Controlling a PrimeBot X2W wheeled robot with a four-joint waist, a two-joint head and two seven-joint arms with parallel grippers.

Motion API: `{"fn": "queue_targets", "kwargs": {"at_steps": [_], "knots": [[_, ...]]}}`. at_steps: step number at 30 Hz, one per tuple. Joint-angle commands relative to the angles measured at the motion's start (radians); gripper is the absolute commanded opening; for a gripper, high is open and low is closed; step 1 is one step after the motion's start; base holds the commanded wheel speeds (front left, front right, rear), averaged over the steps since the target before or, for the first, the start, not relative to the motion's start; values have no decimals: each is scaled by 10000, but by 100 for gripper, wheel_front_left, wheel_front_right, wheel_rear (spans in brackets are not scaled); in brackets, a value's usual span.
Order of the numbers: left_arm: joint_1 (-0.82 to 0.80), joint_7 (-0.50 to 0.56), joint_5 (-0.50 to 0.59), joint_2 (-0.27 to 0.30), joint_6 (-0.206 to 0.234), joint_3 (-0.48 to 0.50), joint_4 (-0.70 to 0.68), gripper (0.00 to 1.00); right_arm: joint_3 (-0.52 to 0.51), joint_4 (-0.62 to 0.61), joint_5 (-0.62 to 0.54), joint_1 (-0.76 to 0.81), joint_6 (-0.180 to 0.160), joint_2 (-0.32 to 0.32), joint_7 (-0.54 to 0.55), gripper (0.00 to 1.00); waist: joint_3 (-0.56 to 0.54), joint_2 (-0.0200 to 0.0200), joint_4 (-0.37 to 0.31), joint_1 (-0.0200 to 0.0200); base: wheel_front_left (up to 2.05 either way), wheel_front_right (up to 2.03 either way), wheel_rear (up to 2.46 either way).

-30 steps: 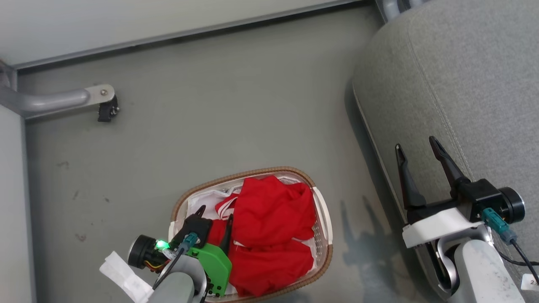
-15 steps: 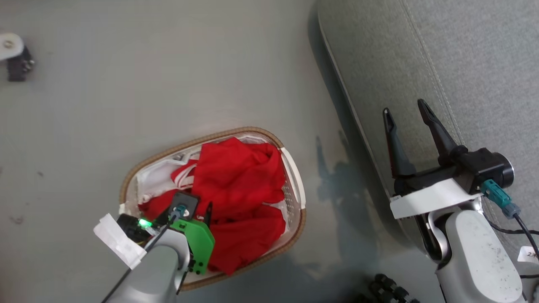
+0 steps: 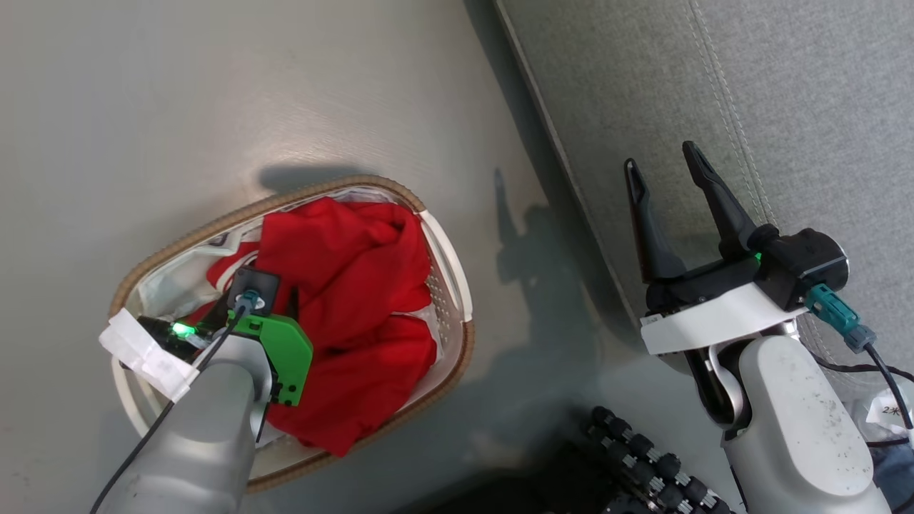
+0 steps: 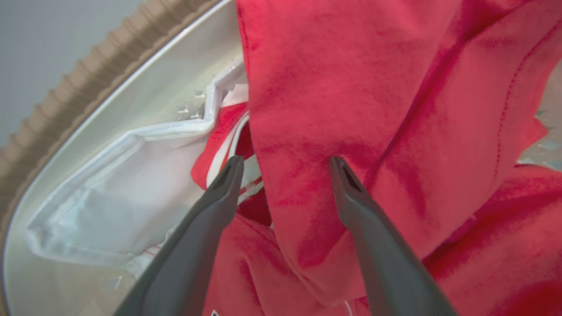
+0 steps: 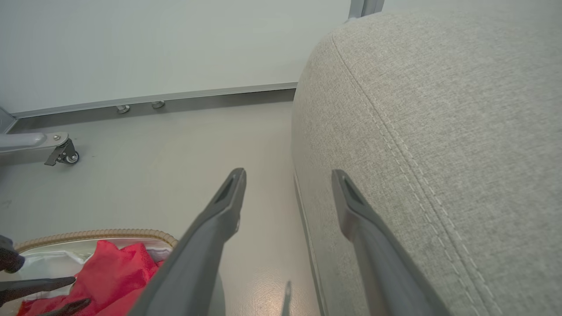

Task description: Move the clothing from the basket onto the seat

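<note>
Left gripper (image 4: 285, 162) lowered, jaws apart astride clothing (image 4: 351, 87), one basket (image 3: 448, 246), one seat (image 3: 785, 86)

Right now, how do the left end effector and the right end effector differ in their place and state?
The left end effector is down inside the basket; the right end effector hangs by the edge of the sofa, apart from the basket. The left end effector's fingers straddle a fold of the red clothing; the right end effector has nothing between its fingers. Shared: both are open, with two long dark fingers.
</note>
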Motion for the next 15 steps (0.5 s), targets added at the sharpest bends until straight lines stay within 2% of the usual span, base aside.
{"fn": "queue_targets", "kwargs": {"at_steps": [1,4,7,8,9,10,14,15], "knots": [[-242,43,-45,149,108,35,85,100,63,-48,83,-149,-6,-17,-49,100,384,0,-392,-1,0,0,0],[-330,93,-28,160,158,-35,144,100,170,-63,186,-186,-6,-19,-49,100,447,0,-500,-1,0,0,0],[-395,30,-26,56,14,-126,160,100,205,-52,251,-157,-6,-20,-49,100,454,0,-537,-1,0,0,0],[-417,-4,-55,16,-40,-140,154,94,205,-43,256,-150,-6,-20,-49,100,444,0,-535,-1,0,0,0],[-433,-45,-77,-44,-80,-164,132,81,203,-25,266,-130,-6,-19,-49,100,419,0,-526,-1,0,0,0],[-426,-93,-90,-96,-131,-190,117,50,212,-2,272,-100,-6,-20,-49,100,383,0,-512,-1,0,0,0],[-337,-285,-103,-249,-230,-340,1,1,255,72,215,-30,-6,-20,-49,100,201,0,-428,-1,0,0,0],[-291,-337,-122,-274,-249,-362,-36,0,257,80,198,-27,-6,-22,-49,100,151,0,-402,-1,0,0,0]]}}
